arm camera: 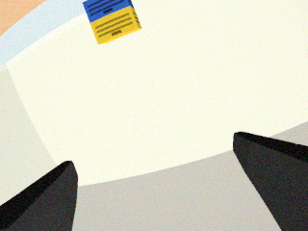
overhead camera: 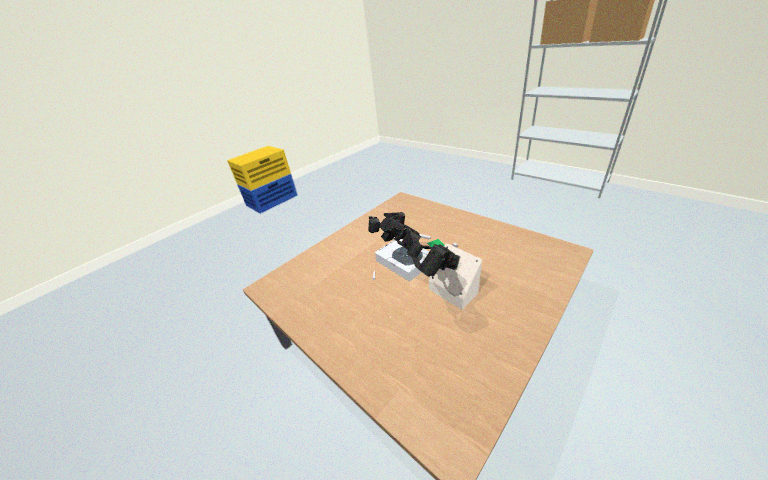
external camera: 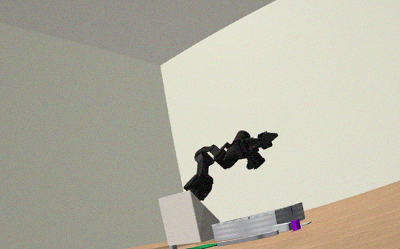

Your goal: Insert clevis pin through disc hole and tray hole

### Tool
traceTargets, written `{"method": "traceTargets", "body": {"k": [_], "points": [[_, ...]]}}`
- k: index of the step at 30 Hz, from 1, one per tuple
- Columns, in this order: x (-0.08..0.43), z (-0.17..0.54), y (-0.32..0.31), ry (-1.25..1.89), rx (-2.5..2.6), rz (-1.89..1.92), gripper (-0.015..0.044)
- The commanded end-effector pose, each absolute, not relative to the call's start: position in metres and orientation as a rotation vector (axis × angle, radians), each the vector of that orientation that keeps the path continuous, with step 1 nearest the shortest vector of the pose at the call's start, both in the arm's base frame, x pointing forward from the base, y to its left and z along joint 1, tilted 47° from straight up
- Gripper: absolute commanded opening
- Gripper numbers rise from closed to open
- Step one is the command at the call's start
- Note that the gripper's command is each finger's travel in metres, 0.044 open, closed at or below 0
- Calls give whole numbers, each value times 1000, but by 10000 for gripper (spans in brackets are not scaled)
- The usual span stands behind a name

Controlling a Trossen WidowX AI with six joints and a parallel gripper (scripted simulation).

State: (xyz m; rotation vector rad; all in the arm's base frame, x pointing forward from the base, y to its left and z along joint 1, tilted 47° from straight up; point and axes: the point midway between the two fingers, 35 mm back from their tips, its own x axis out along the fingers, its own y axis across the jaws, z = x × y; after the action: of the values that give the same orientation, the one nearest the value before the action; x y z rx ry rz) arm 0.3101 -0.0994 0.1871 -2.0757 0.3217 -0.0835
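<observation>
Above and beyond the steel tray on a wooden table, a black robot arm stretches out from beside a pale sloped block, its gripper spread nearly to its widest with nothing between the fingers. The disc (a dark round in the top view) lies within the tray, partly hidden by the arm; its hole is too small to make out. A slim pale piece, apparently the clevis pin, lies on the table just beside the tray, apart from the gripper. A green patch and a small grey block sit near the tray, as does a purple block. Well apart from the tray, a yellow crate is stacked with a blue one.
</observation>
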Motion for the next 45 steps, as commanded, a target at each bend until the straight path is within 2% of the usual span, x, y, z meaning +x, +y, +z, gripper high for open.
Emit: {"method": "traceTargets", "body": {"k": [1,9,16,25,45], "points": [[312,186,-98,318,-2074,-68,374],[370,141,-31,175,-1907,594,164],[378,113,40,77,-1589,1138,160],[366,113,99,40,-1204,1519,160],[362,114,102,40,-1182,1536,160]]}}
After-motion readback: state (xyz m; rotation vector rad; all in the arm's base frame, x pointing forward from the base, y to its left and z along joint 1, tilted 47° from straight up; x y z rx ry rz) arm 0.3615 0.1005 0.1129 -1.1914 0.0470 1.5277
